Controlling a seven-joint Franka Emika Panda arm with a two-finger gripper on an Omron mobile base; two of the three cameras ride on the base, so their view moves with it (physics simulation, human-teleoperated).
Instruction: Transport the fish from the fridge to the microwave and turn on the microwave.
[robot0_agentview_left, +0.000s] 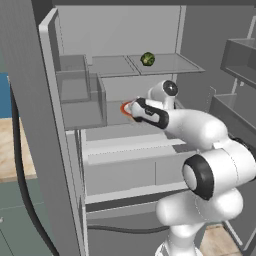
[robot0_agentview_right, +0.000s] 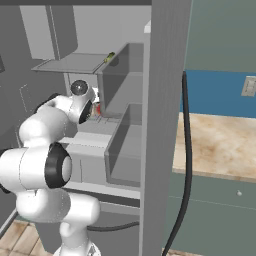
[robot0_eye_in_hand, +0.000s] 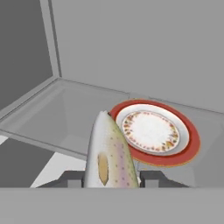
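Left base view: the arm reaches into the open fridge (robot0_agentview_left: 65, 100), beside a red-rimmed plate (robot0_agentview_left: 125, 108). Hand view: the gripper (robot0_eye_in_hand: 110, 178) is clamped on the fish (robot0_eye_in_hand: 108, 153), pale silver with pinkish speckles, raised just near of the plate's rim.

On the shelf ahead of me I see a white plate with a red-orange rim (robot0_eye_in_hand: 154, 132), lying flat, its centre ringed by a band of small orange speckles. Higher up, on the translucent glass shelf, a round dark green ball (robot0_agentview_left: 147, 59) rests by itself near the back wall, well apart from the plate below it. Off to the side of all this runs a pale wood-grain countertop (robot0_agentview_right: 220, 145) with a blue wall (robot0_agentview_right: 220, 92) behind it carrying a light outlet plate (robot0_agentview_right: 248, 86), and a black cable (robot0_agentview_right: 186, 165) hangs down across the counter's front.
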